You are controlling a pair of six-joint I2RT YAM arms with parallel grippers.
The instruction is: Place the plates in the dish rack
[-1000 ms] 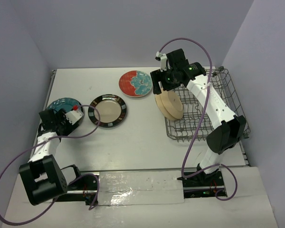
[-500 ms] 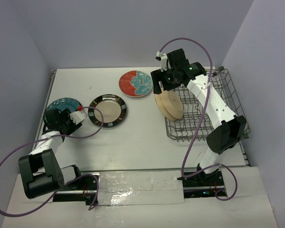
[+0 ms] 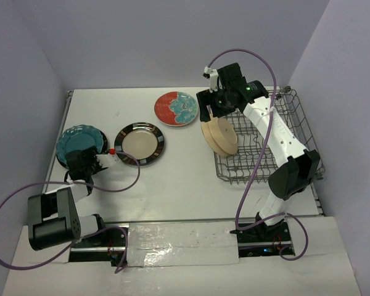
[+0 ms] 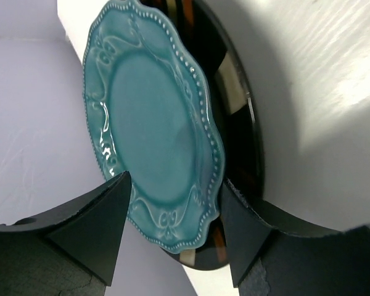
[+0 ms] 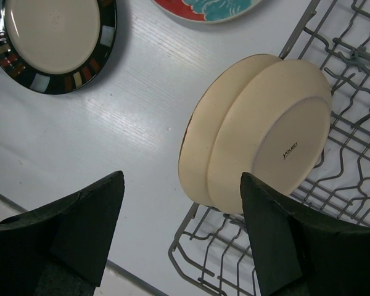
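Teal plate [image 4: 154,135] lies at the left edge of the counter [image 3: 172,179] on a dark striped-rim plate [image 4: 237,98], and our left pincer [image 4: 174,184] stands apart astride its near rim. Two beige plates [image 5: 265,135] stand upright at the left end of the dish rack [image 5: 351,154]. Our right pincer [image 5: 182,177] hovers above them, spread wide, holding nothing.

White bench [image 3: 185,169]. Directly on it: red plate [image 3: 176,108] at back; striped-rim plate [image 3: 140,144] left of centre; second striped plate [image 4: 237,105] far left, under teal plate [image 3: 80,142]; dish rack [image 3: 233,165] at right.
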